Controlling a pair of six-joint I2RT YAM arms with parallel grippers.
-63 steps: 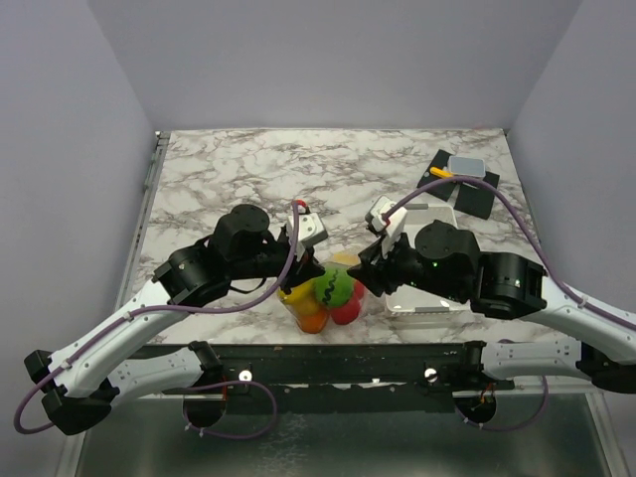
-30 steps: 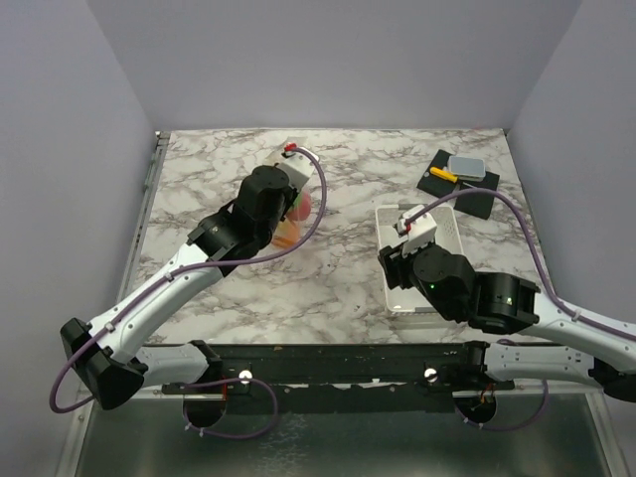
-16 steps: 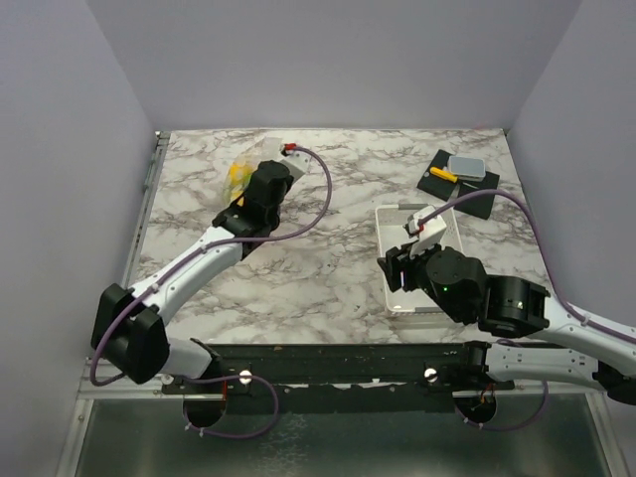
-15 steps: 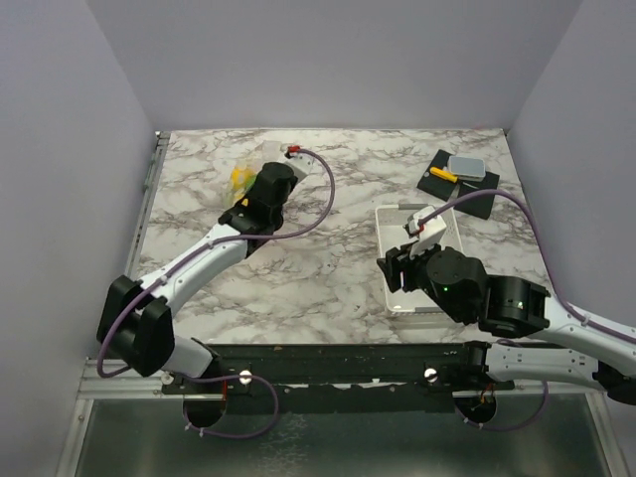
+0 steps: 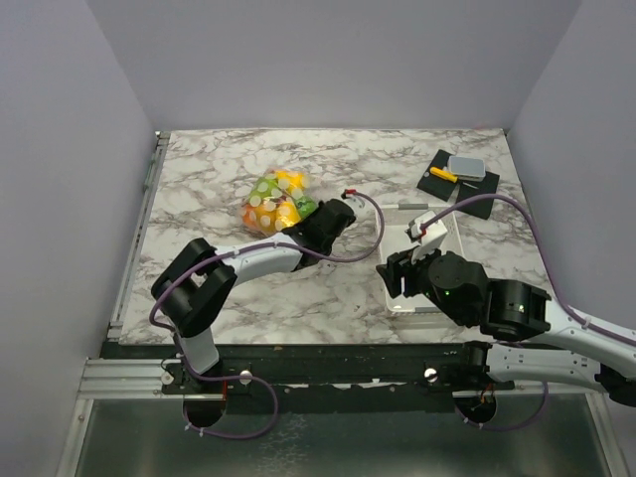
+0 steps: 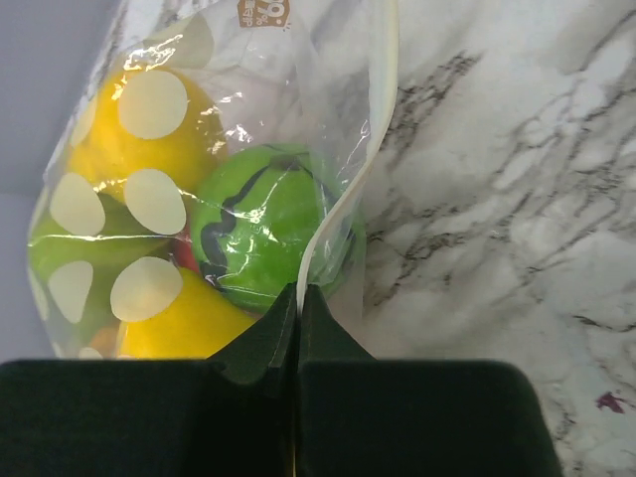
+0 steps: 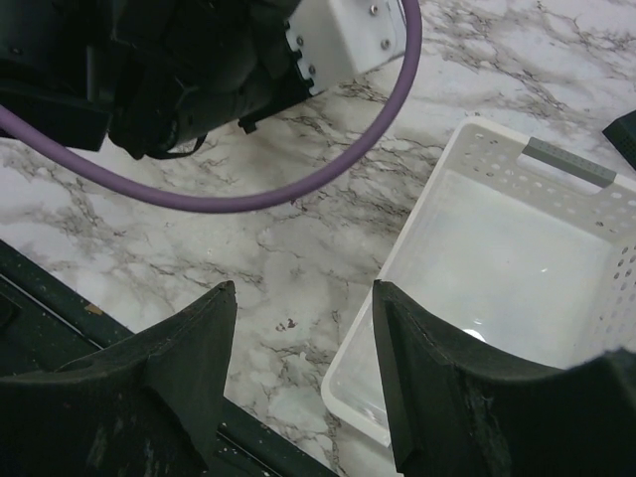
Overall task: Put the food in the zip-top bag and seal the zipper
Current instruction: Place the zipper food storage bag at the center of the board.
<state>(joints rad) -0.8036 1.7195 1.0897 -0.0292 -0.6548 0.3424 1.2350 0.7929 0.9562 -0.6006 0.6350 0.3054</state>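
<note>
The clear zip-top bag [image 5: 275,202] hangs from my left gripper over the marble at centre left. It holds the food: a green striped ball [image 6: 260,238], yellow pieces [image 6: 149,124] and orange ones. My left gripper [image 5: 301,223] is at the bag's right side. In the left wrist view the left gripper [image 6: 298,290] is shut on the pale zipper [image 6: 370,169] strip at the bag's edge. My right gripper [image 5: 391,279] hovers over the near left corner of the white basket. In its wrist view the right gripper [image 7: 303,284] is open and holds nothing.
The white slotted basket [image 5: 447,231] stands at right of centre, with no food in it [image 7: 497,248]. A black mat with a grey pad and a small yellow item [image 5: 460,177] lies at the back right. The left arm's wrist and purple cable [image 7: 298,184] pass just beyond the right gripper.
My left arm has swung the bag from the centre of the table toward the left and back, and its forearm now lies low across the table. The right arm has drawn back to the right and turned.
</note>
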